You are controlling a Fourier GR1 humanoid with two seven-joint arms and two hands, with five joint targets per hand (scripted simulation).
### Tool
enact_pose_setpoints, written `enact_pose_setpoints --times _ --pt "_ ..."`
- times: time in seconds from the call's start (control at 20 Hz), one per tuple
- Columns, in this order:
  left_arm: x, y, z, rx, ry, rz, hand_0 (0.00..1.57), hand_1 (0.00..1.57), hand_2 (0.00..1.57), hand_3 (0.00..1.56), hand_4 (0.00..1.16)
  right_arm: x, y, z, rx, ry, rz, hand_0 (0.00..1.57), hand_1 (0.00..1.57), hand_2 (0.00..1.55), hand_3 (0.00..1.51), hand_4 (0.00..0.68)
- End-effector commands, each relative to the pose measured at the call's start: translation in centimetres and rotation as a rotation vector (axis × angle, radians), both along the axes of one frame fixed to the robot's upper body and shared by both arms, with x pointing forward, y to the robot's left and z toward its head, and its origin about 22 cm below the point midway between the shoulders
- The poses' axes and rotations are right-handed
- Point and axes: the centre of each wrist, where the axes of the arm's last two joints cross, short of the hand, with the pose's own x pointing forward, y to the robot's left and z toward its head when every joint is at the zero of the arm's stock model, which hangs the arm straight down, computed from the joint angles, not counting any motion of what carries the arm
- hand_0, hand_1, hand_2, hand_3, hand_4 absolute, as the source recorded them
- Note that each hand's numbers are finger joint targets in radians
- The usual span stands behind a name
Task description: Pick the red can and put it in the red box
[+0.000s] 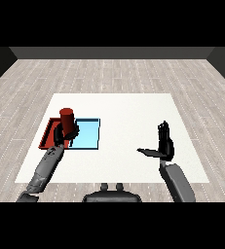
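My left hand curls round the red can, fingers and thumb wrapped about its lower part. The can stands upright in that grasp, its top clear above my fingers. It sits over the seam where the red tray meets the blue tray; I cannot tell whether its base touches a tray or hangs just above. The two trays lie side by side, touching, at the left of the white table, the red one on the outside. My left forearm slants up from the lower left corner to them.

My right hand is well apart, over the right half of the table. Its fingers point straight up, released, with the thumb stuck out to the left, holding nothing.
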Motion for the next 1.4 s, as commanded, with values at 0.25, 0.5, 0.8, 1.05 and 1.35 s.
enact_pose_setpoints --times 0.25,0.5,0.8,1.05,1.35 --pt "4.2 6.3 -0.1 0.104 0.209 0.154 1.57 1.57 1.55 1.47 1.09 0.1 -2.0 -1.9 -0.047 0.08 -0.094 0.0 0.0 0.0 0.0 0.0" --pt "3.6 6.0 -4.6 0.136 0.312 0.188 1.57 1.57 1.57 1.5 1.05 1.6 -1.5 -2.8 -0.054 0.107 -0.076 0.0 0.0 0.0 0.0 0.0" --pt "3.3 7.0 -5.4 0.146 0.544 0.305 0.69 0.69 0.72 0.49 0.74 2.9 -1.3 -4.2 -0.024 0.121 -0.082 0.0 0.0 0.0 0.0 0.0" --pt "1.1 8.2 -7.5 0.103 0.685 0.381 0.68 0.68 0.69 0.12 0.77 3.3 -0.7 -4.5 -0.023 0.105 -0.086 0.0 0.0 0.0 0.0 0.0" --pt "0.5 12.5 -5.5 0.027 0.763 0.365 0.0 0.0 0.0 0.0 0.65 4.0 -2.0 -3.5 -0.018 0.085 -0.09 0.0 0.0 0.0 0.0 0.0"
